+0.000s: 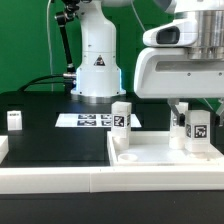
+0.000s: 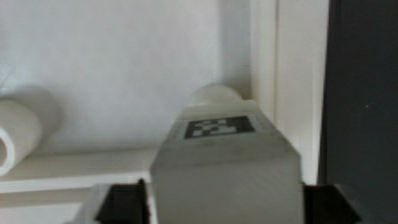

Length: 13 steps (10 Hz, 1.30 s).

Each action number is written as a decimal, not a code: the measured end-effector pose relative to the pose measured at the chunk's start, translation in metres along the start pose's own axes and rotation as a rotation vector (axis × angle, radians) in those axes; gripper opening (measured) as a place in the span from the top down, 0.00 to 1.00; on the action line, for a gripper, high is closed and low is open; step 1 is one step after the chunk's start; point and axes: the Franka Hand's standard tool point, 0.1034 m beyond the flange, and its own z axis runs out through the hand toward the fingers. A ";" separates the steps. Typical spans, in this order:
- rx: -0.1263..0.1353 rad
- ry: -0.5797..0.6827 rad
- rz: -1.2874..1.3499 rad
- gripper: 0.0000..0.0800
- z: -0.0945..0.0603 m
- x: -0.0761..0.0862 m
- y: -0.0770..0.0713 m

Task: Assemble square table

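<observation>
**Setting, exterior view.** A plain green backdrop (image 1: 25, 40) is filling the rear of the scene and is standing behind a black surface (image 1: 45, 128). A dark cable (image 1: 58, 45) is hanging down in front of the backdrop toward the surface. The marker board (image 1: 88, 120) is lying flat on the surface, near its middle. A long white rail (image 1: 50, 182) is bordering the near edge, and a short white stretch is showing at the exterior view's left. Soft, even light is falling across the scene and is casting only faint shadows.
</observation>
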 end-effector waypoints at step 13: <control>0.079 -0.034 0.870 0.64 0.003 0.009 0.017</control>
